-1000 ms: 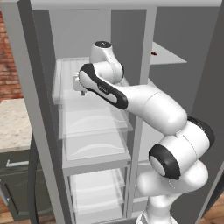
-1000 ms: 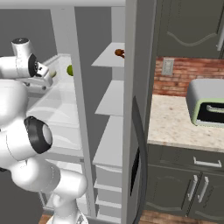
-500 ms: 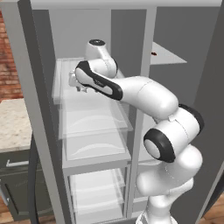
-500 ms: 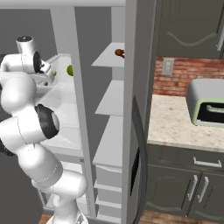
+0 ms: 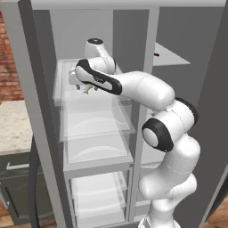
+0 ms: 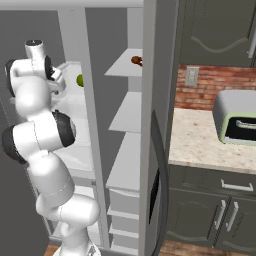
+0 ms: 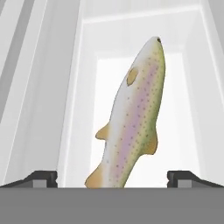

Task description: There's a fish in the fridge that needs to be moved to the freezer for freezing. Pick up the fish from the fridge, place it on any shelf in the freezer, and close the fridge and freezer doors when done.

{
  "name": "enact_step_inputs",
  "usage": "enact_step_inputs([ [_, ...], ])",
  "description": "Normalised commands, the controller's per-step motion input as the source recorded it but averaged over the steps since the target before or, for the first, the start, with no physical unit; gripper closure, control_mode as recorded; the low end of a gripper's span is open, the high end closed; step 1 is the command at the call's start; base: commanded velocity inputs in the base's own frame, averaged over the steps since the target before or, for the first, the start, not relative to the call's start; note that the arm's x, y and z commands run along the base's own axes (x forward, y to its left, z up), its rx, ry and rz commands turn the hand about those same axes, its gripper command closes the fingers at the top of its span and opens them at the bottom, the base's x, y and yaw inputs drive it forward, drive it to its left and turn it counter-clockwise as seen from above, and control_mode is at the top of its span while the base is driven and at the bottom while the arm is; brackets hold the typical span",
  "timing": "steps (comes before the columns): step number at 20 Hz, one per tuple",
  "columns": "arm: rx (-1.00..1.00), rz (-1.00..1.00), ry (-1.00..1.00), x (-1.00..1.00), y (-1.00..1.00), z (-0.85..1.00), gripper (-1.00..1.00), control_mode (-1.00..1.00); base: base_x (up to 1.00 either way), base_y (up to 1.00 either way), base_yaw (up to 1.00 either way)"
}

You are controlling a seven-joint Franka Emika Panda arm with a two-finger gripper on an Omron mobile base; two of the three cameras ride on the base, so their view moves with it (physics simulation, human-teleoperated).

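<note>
1. Reaching deeper than a second ago, the white arm has swung its elbow to the right and pushed its two-finger gripper further in over the upper clear glass shelf of the wide grey fridge.
2. Its jaws stand spread wide and hold nothing; in the hand view the two dark tips sit far apart at either side of the lower edge.
3. In that view the small pale, speckled fish with orange fins lies on the white shelf floor, directly ahead and between the tips, tail nearest the hand and head pointing away, its length slightly slanted.
4. A round green ball sits on the same shelf, beside the arm's wrist as the right base view shows it.
5. The step in hand is the approach for the pick-up, with the fish not yet touched.
6. To do it well, I judge the hand should go forward until the tips flank the thick middle of the body, then turn a little to square with the slant.
7. Closing across the narrow flanks, not on the thin tail, should keep the fish from pivoting or slipping.
8. Both tall grey doors stand open, and the narrow freezer with solid pale shelves is just to the right.
</note>
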Motion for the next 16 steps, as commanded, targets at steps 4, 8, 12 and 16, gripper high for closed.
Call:
enact_step_inputs([
  [4, 0.0, -0.03, 0.0, 0.33, 0.1, -0.17, -1.0, -1.0, 0.0, 0.0, 0.0],
  [8, 0.0, -0.04, 0.0, 0.32, 0.14, -0.2, -1.0, -1.0, 0.0, 0.0, 0.0],
  [12, 0.0, -0.03, 0.02, 0.14, 0.01, -0.22, -1.0, -1.0, 0.0, 0.0, 0.0],
  [16, 0.0, -0.04, 0.1, 0.0, -0.33, -0.51, 1.0, -1.0, 0.0, 0.0, 0.0],
])
